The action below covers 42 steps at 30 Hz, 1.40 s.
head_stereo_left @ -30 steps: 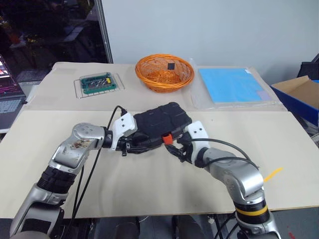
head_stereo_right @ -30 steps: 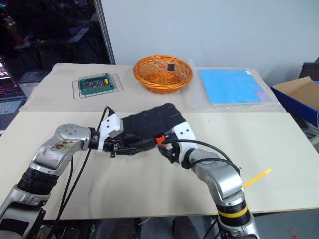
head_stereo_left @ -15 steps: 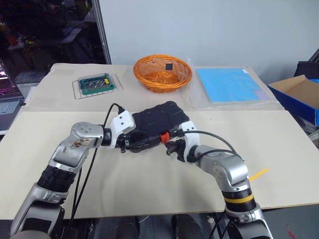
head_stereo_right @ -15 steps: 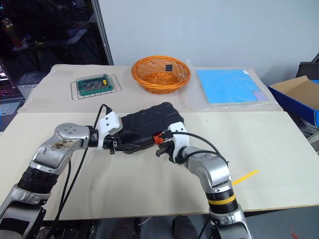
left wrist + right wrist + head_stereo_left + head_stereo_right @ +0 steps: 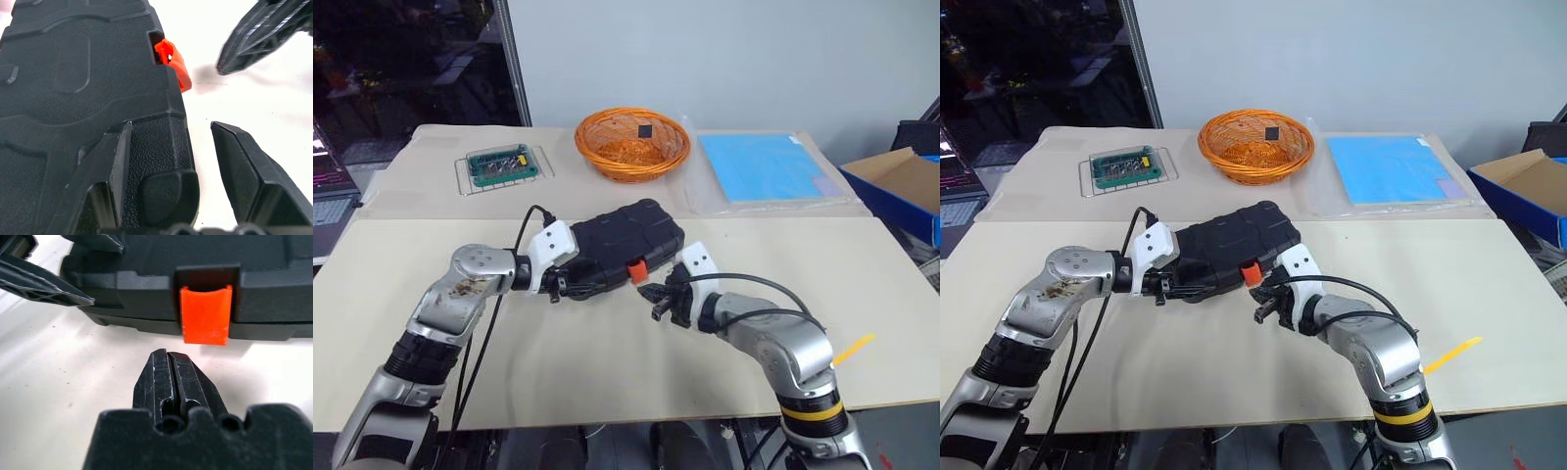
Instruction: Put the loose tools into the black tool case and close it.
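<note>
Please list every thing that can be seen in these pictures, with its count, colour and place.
tool case: one, black, closed, middle of the table.
latch: one, orange, on the case's near edge.
wicker basket: one, orange, far middle of the table.
bit set: one, green, far left.
sheet: one, blue, far right.
box: one, blue and brown, beyond the table's right edge.
left gripper: one, black fingers open across the case's corner.
right gripper: one, black fingers shut, just before the latch.
</note>
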Tool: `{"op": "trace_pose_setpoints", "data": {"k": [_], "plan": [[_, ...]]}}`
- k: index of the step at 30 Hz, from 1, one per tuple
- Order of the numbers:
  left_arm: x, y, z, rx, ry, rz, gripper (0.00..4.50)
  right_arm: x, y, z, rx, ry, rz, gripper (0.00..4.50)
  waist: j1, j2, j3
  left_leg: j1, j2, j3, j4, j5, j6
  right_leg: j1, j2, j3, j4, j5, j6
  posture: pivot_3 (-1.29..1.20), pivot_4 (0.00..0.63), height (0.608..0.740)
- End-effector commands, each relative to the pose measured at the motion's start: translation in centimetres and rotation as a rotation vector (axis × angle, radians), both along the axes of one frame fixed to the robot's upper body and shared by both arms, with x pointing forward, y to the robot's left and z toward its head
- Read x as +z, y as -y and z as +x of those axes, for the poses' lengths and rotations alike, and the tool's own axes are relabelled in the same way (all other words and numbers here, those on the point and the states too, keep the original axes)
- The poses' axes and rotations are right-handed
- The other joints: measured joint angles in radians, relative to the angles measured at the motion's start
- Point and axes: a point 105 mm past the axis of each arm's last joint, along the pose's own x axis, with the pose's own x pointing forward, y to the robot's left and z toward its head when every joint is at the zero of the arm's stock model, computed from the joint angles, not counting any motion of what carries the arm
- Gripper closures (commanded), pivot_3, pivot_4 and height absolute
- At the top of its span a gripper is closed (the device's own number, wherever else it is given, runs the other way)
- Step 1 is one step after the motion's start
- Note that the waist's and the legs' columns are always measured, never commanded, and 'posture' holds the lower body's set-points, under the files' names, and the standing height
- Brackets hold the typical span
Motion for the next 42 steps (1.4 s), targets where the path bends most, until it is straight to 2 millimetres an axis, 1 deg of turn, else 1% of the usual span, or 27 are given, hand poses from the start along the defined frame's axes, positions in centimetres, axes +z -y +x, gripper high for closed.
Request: {"op": "trace_pose_setpoints", "data": {"k": [1,3,5,11,17,21,24,28,30,34,36,39,42], "plan": [[-1.9,-0.6,-0.1,0.034,-0.069,0.037,1.77,2.0,0.1,1.6,-0.049,0.108,0.044,4.45,0.0,0.0,0.0,0.0,0.0,0.0,0.0,0.0,0.0,0.0,0.0,0.0,0.0,0.0,0.0,0.0,0.15,0.74],[-1.8,-0.6,0.0,0.037,-0.067,0.038,1.77,2.2,0.0,2.3,-0.076,0.127,0.053,4.45,0.0,0.0,0.0,0.0,0.0,0.0,0.0,0.0,0.0,0.0,0.0,0.0,0.0,0.0,0.0,0.0,0.15,0.74],[-1.8,-0.7,0.0,0.038,-0.066,0.04,1.77,2.1,0.0,2.7,-0.084,0.137,0.045,4.45,0.001,0.0,0.0,0.0,0.0,0.0,0.0,0.0,0.0,0.0,0.0,0.0,0.0,0.0,0.0,0.0,0.15,0.74],[-1.6,-0.9,0.0,0.043,-0.063,0.043,1.77,0.5,-1.0,2.1,-0.027,0.087,-0.001,4.45,0.001,0.0,0.0,0.0,0.0,0.0,0.0,0.0,0.0,0.0,0.0,0.0,0.0,0.0,0.0,0.0,0.15,0.74],[-1.7,-0.8,-0.1,0.042,-0.064,0.042,1.77,0.4,-1.9,2.9,-0.032,0.113,-0.016,4.45,-0.001,0.0,0.0,0.0,0.0,0.0,0.0,0.0,0.0,0.0,0.0,0.0,0.0,0.0,-0.001,0.0,0.15,0.74],[-1.6,-0.7,-0.1,0.044,-0.063,0.04,1.77,0.6,-1.8,3.5,-0.053,0.137,-0.012,4.45,-0.005,0.0,0.0,0.002,0.0,0.0,0.0,0.0,0.0,0.001,0.0,0.0,0.0,0.0,0.0,0.0,0.15,0.74],[-1.7,-0.7,-0.1,0.045,-0.064,0.04,1.77,1.0,-1.7,3.2,-0.043,0.151,0.0,4.45,-0.005,0.0,0.0,0.003,0.0,0.0,0.0,0.0,0.0,0.001,0.0,0.0,0.0,0.0,0.0,0.0,0.15,0.74],[-1.7,-0.7,-0.1,0.047,-0.066,0.039,1.77,2.4,-1.8,1.0,0.042,0.173,0.078,4.45,-0.001,0.0,0.0,0.002,0.0,0.0,0.0,0.0,0.0,0.0,0.0,0.0,0.0,0.0,0.0,0.0,0.15,0.74],[-1.7,-0.8,-0.1,0.047,-0.067,0.039,1.77,2.8,-1.6,1.3,0.013,0.186,0.113,4.45,-0.001,0.0,0.0,0.002,0.0,0.0,0.0,0.0,0.0,0.0,0.0,0.0,0.0,0.0,0.0,0.0,0.15,0.74],[-1.7,-0.8,-0.1,0.047,-0.067,0.04,1.77,3.5,-1.1,2.5,-0.065,0.244,0.139,4.45,-0.001,0.0,0.0,0.002,0.0,0.0,-0.001,0.0,0.0,0.0,0.0,0.0,0.0,0.0,0.0,0.0,0.15,0.74],[-1.7,-0.8,-0.1,0.048,-0.067,0.04,1.77,3.3,-0.9,3.1,-0.096,0.255,0.129,4.45,-0.001,0.0,0.0,0.002,0.0,0.0,-0.001,0.0,0.0,0.0,0.0,0.0,0.0,0.0,0.0,0.0,0.15,0.74],[-1.7,-0.8,-0.1,0.048,-0.065,0.041,1.77,2.2,-0.7,3.7,-0.126,0.251,0.098,4.45,-0.001,0.0,0.0,0.002,0.0,0.0,-0.001,0.0,0.0,0.0,0.0,0.0,0.0,0.0,0.0,0.0,0.15,0.74],[-1.7,-0.9,-0.1,0.051,-0.064,0.041,1.77,0.2,-1.2,3.7,-0.103,0.24,0.039,4.45,-0.002,0.0,0.0,0.002,0.0,0.0,-0.001,0.0,0.0,0.0,0.0,0.0,0.0,0.0,-0.001,0.0,0.15,0.74]]}}
